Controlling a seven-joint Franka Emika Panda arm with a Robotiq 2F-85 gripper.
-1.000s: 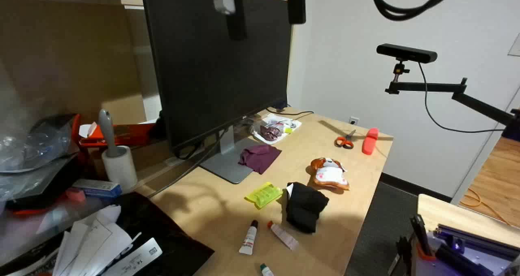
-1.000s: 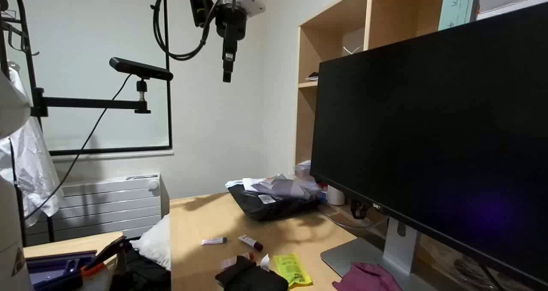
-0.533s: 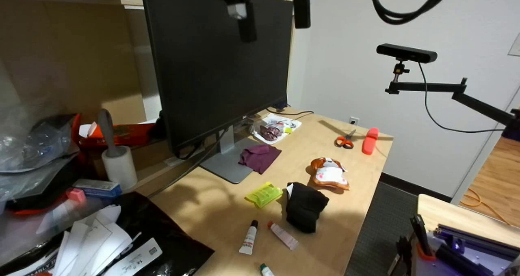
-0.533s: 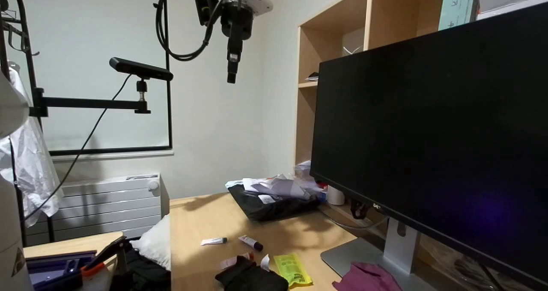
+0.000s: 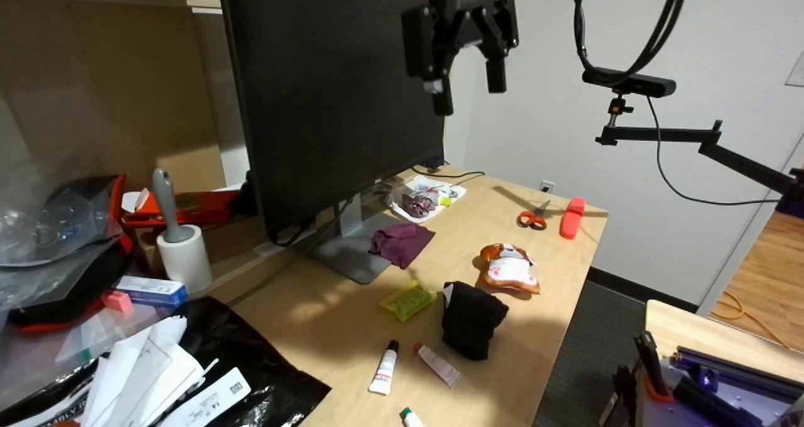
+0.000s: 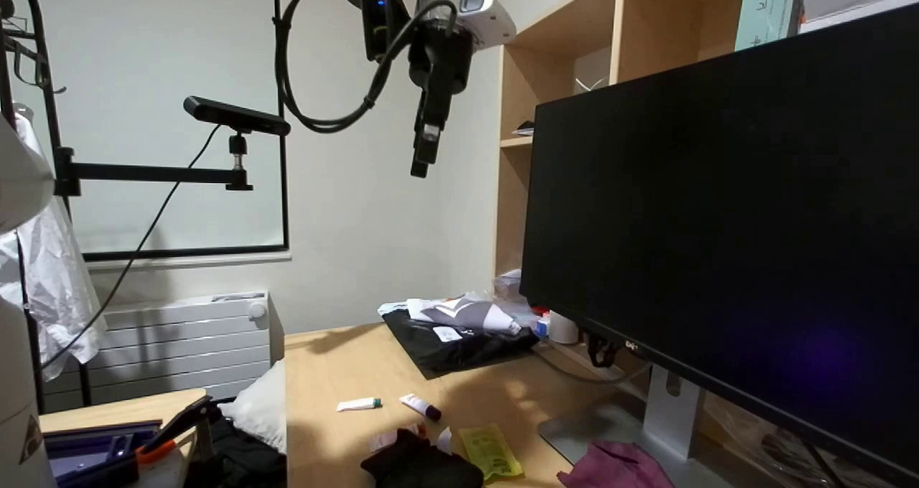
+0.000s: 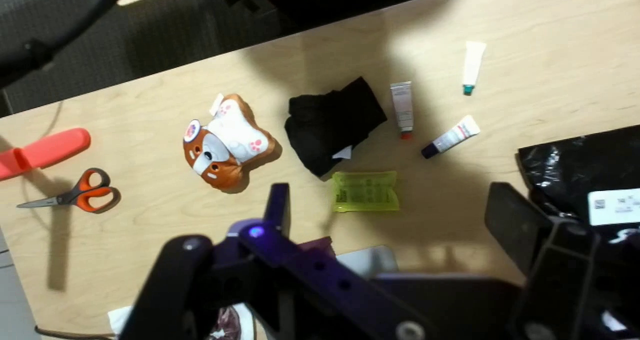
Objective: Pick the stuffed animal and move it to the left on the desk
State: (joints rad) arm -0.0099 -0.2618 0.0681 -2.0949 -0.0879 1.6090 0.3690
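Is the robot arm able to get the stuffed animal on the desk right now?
Probably yes, by coming down and across: the tool is open above the desk, with nothing covering the stuffed animal. The black cloth beside it is close but not touching.

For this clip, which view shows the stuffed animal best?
The wrist view: the stuffed animal appears whole and unblocked from above, its face and pink paw prints distinct. In an exterior view the stuffed animal is also whole, but smaller and seen obliquely. No further view shows it.
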